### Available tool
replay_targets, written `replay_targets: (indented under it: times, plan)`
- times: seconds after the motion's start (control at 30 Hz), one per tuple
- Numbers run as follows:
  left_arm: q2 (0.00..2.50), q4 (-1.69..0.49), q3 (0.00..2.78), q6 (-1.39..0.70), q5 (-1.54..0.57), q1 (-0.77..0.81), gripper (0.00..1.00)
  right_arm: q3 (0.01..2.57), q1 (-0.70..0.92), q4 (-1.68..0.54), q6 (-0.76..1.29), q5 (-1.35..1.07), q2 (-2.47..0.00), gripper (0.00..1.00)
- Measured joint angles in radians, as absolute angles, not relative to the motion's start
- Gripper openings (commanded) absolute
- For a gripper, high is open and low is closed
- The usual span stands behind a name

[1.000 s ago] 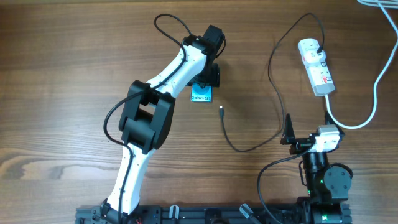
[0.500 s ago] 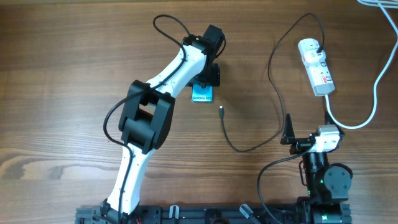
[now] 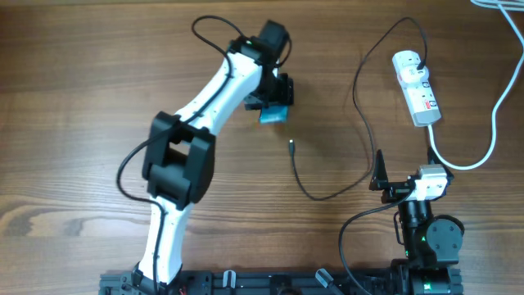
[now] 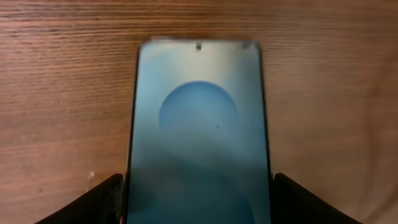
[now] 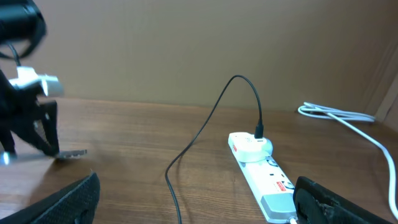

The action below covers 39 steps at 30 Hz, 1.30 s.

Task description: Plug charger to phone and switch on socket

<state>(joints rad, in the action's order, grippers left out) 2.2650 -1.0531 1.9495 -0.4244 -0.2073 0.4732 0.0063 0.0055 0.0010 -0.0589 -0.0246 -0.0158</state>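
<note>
The left gripper (image 3: pixel 277 92), upper centre of the overhead view, hides most of the phone (image 3: pixel 274 115) and clamps its long sides. The wrist view cuts off the phone's lower end. The right gripper (image 5: pixel 196 182), lower right, gapes wide and holds nothing. The charger (image 3: pixel 291 146) ends loose on open table (image 3: pixel 98 98) just below and right of the phone. The socket (image 3: pixel 416 88) lies near the right edge.

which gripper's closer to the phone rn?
Left. The left gripper straddles the phone, a finger against each long edge. The right gripper hangs open far off on the robot's right.
</note>
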Motion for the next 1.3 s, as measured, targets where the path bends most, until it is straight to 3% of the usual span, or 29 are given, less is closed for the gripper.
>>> replay_targets:
  times: [0.63,1.3]
  plan:
    - [2.207,-1.119,1.95,-0.425,-0.268,0.405,0.73,0.006,0.006,0.001,-0.059,-0.025,-0.016,1.0]
    - [2.207,-0.996,1.713,-0.424,-0.096,0.528,0.76,0.006,0.006,0.001,-0.059,-0.025,-0.016,1.0]
